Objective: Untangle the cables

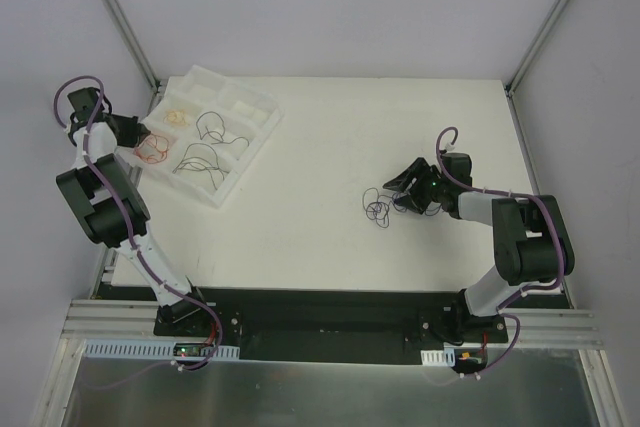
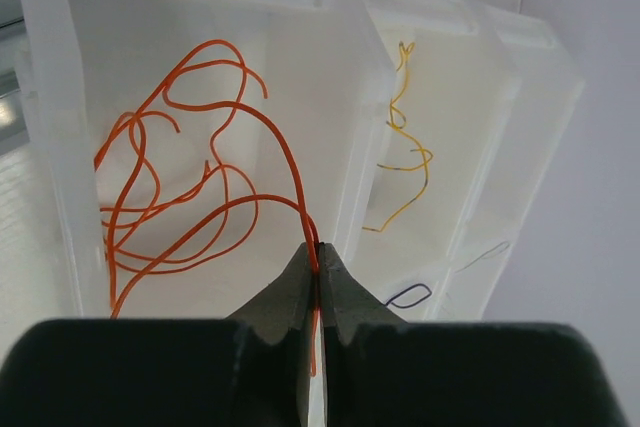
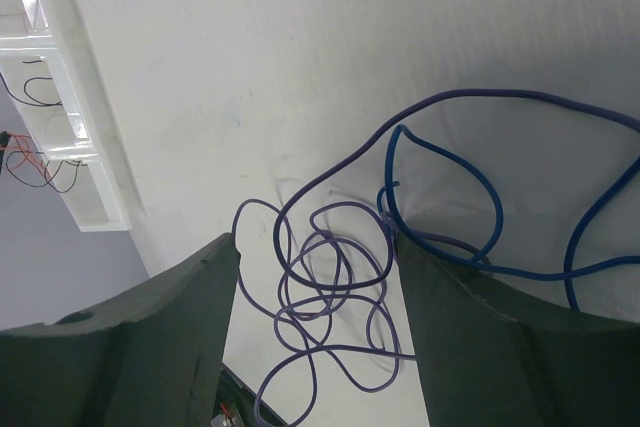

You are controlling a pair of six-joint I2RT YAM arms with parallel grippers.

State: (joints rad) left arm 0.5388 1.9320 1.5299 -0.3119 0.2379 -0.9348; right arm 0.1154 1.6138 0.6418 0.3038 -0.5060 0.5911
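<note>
In the left wrist view my left gripper (image 2: 319,250) is shut on one orange cable (image 2: 290,172), over a tray compartment that holds a loose bunch of orange cables (image 2: 150,217). From above, that gripper (image 1: 138,136) sits at the tray's left side beside the orange bunch (image 1: 152,148). On the table lies a tangle of thin purple cables (image 3: 330,292) with a blue cable (image 3: 497,209) looping through it. My right gripper (image 3: 316,242) is open, its jaws standing either side of the tangle (image 1: 377,206). In the top view this gripper (image 1: 401,194) is just right of the tangle.
The white divided tray (image 1: 262,131) stands at the far left of the table. Its compartments hold a yellow cable (image 2: 405,147), a dark blue loop (image 2: 408,295) and black cables (image 1: 200,159). Grey walls enclose the table.
</note>
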